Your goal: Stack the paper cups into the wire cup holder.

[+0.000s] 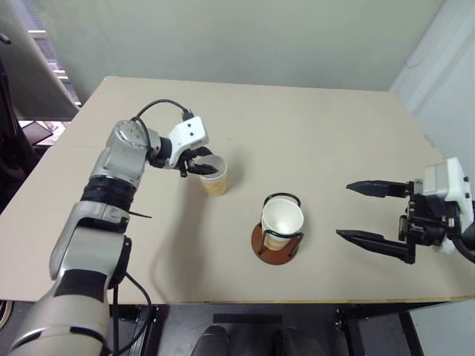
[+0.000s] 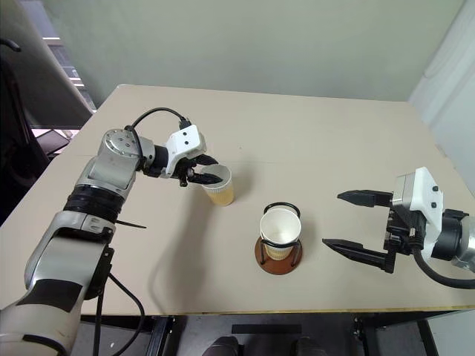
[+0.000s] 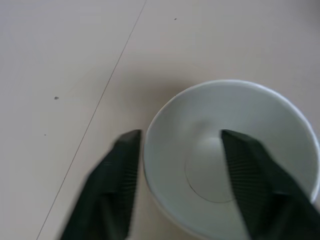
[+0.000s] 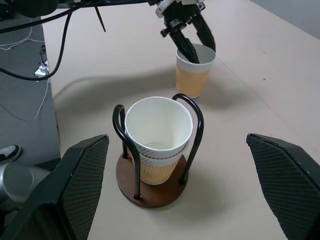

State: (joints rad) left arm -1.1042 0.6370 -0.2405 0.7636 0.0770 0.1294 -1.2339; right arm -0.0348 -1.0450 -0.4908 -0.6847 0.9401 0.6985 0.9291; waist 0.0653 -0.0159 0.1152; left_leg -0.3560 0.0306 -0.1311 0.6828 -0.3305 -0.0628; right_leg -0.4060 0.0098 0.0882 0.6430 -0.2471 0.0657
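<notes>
The wire cup holder point(image 1: 277, 241) stands on the beige table point(image 1: 319, 133) and serves as the landmark: a reddish-brown disc with black wire loops rising around a paper cup point(image 1: 282, 219) already seated in it, white inside, tan below. The right wrist view adds a zigzag ribbing on that cup's tan sleeve, which the head views do not resolve. A second, loose cup point(image 2: 218, 185) stands upright on the table up and to the left of the holder, apart from it. The left gripper point(image 2: 205, 175) straddles this cup's rim; the left wrist view shows one black finger point(image 3: 250, 175) inside the white bowl and the other outside the wall, the gap narrowed around it, though whether the pads press the wall cannot be told. The right gripper point(image 1: 364, 211) hovers to the right of the holder with its fingers spread wide, holding nothing.
</notes>
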